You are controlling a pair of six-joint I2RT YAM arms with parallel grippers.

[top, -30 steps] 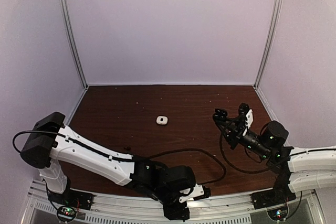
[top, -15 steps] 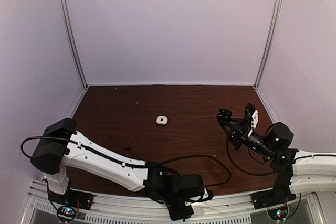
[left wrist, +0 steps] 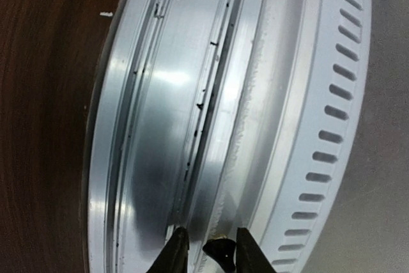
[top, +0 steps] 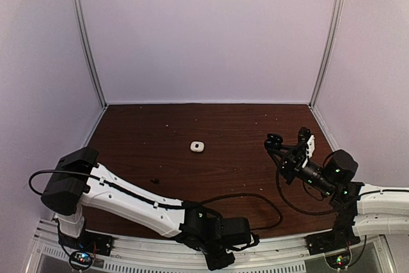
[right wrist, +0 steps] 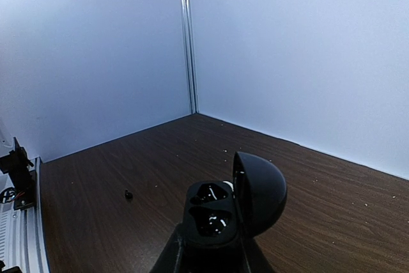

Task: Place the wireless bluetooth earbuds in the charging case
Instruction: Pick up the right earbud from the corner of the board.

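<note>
Left gripper (left wrist: 211,242): now dropped to the near rail (left wrist: 166,126), jaws narrowed around a small dark piece (left wrist: 220,252), possibly a black earbud; cannot tell whether it is gripped.
Right gripper (right wrist: 211,255): clamped on the open black charging case (right wrist: 220,212), raised at right.
Judgement: pickup under way, insertion pending.

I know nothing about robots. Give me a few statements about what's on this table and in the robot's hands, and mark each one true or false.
1. The right gripper holds a black charging case with its lid open. True.
2. The white case sits in the left gripper. False: it lies on the table, apart from both arms.
3. A tiny black earbud lies loose on the wood. True.
4. The left gripper hovers over the table's middle. False: it is down by the metal rail at the near edge.
</note>
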